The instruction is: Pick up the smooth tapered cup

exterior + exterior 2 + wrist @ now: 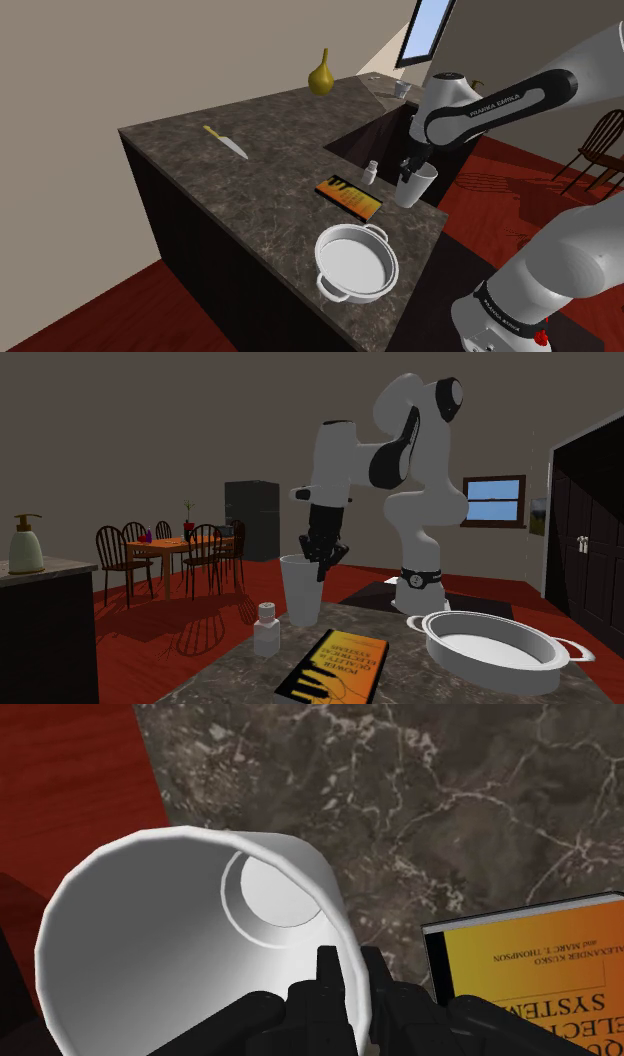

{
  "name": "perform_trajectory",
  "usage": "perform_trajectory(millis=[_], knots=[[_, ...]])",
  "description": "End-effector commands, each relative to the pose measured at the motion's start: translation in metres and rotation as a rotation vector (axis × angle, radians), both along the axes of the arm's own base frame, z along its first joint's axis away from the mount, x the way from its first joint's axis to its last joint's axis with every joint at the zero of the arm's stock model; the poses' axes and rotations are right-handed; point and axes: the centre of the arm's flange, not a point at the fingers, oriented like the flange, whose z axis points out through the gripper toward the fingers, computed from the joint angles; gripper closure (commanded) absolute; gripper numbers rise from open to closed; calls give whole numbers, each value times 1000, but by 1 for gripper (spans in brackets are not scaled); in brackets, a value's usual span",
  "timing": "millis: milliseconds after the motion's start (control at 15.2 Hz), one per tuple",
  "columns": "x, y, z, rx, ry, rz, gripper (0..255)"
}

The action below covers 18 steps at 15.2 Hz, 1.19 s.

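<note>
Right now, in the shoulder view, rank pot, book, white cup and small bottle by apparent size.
1. pot
2. book, only narrowly ahead, nearly alike
3. white cup
4. small bottle

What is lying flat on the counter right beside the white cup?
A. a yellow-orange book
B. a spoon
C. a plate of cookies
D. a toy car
A: a yellow-orange book lies flat on the dark stone counter, close beside the white cup.
</note>
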Motion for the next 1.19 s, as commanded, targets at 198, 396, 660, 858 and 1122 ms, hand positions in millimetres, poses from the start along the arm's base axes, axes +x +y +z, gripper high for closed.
perform_trajectory(millis=[198,396,660,858,1122], knots=[[-1,0,5,0,1,0,255],[-1,0,21,0,1,0,255],[-1,0,42,0,1,0,255],[-1,0,58,0,1,0,255],[-1,0,79,0,1,0,255]])
